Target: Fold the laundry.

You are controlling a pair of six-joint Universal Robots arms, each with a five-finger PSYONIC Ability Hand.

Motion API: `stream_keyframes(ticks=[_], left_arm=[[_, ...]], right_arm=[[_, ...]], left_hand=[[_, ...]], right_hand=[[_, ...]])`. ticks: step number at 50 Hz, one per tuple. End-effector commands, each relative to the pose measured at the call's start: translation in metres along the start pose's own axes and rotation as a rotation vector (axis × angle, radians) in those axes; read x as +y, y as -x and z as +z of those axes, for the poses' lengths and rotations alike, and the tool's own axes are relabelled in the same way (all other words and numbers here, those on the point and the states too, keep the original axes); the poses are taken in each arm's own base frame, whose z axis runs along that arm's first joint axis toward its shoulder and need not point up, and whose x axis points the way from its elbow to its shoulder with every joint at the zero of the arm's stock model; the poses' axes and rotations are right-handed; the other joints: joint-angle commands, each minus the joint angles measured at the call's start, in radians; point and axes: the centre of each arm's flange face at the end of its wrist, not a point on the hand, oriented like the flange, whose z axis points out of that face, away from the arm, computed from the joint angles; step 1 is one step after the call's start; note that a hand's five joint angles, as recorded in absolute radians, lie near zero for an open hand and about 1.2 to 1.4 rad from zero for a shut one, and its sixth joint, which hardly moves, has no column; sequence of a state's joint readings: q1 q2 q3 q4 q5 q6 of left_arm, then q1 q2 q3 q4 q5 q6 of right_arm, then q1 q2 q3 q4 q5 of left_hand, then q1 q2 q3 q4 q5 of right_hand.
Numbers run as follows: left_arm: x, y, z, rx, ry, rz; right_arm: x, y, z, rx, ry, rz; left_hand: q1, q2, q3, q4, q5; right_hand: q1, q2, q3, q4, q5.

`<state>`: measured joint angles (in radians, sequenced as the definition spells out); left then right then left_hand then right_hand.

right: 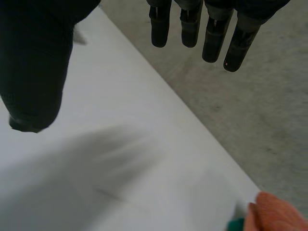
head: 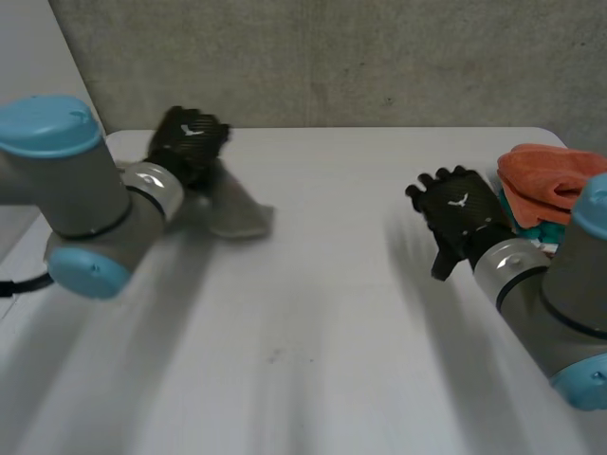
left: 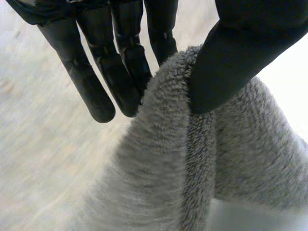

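A: Head view: how far along is the folding?
B: Hardly begun, I judge. Your left hand (head: pixel 190 140) pinches the fluffy grey towel (head: pixel 237 214) between thumb and fingers, bunched, with no fold made. The heap of orange and teal cloths (head: pixel 550 175) waits beside your right hand (head: pixel 462 204), which is spread and empty.
A: And its lie?
B: Its long axis trails from the pinch toward the right hand's side.
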<state>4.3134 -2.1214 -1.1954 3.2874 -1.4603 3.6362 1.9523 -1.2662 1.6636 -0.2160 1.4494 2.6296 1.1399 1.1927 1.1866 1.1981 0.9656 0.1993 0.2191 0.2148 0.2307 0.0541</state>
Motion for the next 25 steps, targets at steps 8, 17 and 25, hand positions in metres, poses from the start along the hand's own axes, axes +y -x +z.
stream_keyframes(ticks=[8, 17, 25], left_arm=[[-0.038, -0.144, -0.116, 0.457, 0.044, -0.337], [-0.027, -0.059, -0.074, 0.187, 0.031, -0.350], [0.011, -0.001, -0.058, 0.026, 0.124, -0.254]], right_arm=[[-0.010, -0.029, 0.005, 0.079, -0.034, 0.009], [-0.017, -0.022, 0.004, 0.036, -0.058, -0.007], [-0.019, 0.009, -0.012, -0.190, 0.023, -0.026]], left_hand=[[-0.935, -0.988, -0.982, -0.993, -0.935], [-0.923, -0.976, -0.970, -0.982, -0.924], [-0.897, -0.950, -0.944, -0.955, -0.897]], right_hand=[[-0.025, -0.045, -0.040, -0.056, -0.054], [-0.025, -0.045, -0.040, -0.056, -0.054], [-0.025, -0.045, -0.040, -0.056, -0.054]])
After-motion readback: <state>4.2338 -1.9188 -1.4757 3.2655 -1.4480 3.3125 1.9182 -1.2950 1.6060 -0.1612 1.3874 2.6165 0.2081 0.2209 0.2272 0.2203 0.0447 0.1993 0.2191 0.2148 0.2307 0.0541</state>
